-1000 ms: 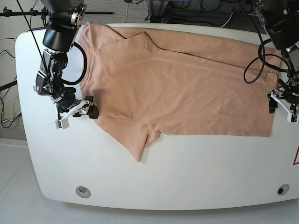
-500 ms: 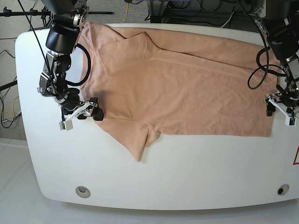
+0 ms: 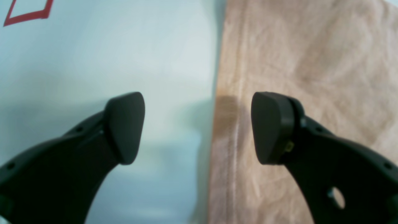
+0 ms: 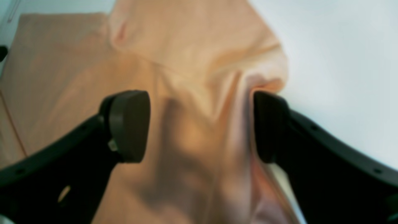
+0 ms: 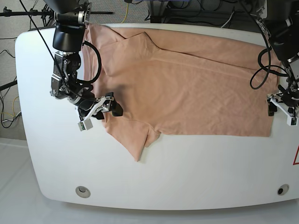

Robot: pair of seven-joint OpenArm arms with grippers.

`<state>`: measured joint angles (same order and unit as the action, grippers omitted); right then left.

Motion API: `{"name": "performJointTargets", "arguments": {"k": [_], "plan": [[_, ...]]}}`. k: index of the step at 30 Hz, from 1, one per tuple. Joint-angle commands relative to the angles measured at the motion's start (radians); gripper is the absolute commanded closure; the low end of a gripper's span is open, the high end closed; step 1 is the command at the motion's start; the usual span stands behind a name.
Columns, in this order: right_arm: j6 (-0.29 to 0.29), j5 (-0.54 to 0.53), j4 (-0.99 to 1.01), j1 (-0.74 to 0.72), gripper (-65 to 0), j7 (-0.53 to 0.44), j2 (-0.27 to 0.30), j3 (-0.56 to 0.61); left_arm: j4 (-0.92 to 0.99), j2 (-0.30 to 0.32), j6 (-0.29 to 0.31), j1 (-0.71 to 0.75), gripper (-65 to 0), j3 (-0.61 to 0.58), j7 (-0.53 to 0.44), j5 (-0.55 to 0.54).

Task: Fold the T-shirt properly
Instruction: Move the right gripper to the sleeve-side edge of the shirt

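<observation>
Base view: right pincer moved onto T-shirt sleeve; both pincers still apart.

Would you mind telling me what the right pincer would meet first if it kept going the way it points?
Probably the T-shirt: bunched sleeve fabric lies between the open right pincer's tips, though depth is unclear.

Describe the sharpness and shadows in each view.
Base view: sharp, evenly lit, with soft shadows beneath both arms. Left wrist view: the T-shirt hem is fairly crisp, with a finger shadow across it. Right wrist view: the bunched cloth is blurred, with dark shading between the open gripper fingers.
</observation>
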<state>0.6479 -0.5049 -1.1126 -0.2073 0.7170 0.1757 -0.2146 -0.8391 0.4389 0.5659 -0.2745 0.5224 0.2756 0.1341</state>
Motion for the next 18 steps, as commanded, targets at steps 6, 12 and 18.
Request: {"name": "performJointTargets", "arguments": {"k": [6, 12, 18], "plan": [[-0.004, 0.033, 0.002, -0.001, -35.1, 0.057, -0.008, 0.01, -0.016, 0.024, -0.004, -0.05, -50.9, 0.003, -0.022, -0.012], [-0.004, 0.035, 0.009, -0.007, 0.0, 0.056, -0.006, 0.011, -0.016, 0.022, -0.004, -0.068, -50.9, 0.003, -0.022, -0.014], [-0.007, 0.035, 0.007, -0.004, -1.9, 0.057, -0.003, 0.011, -0.016, 0.021, -0.004, -0.078, -50.9, 0.003, -0.023, -0.014]]}}
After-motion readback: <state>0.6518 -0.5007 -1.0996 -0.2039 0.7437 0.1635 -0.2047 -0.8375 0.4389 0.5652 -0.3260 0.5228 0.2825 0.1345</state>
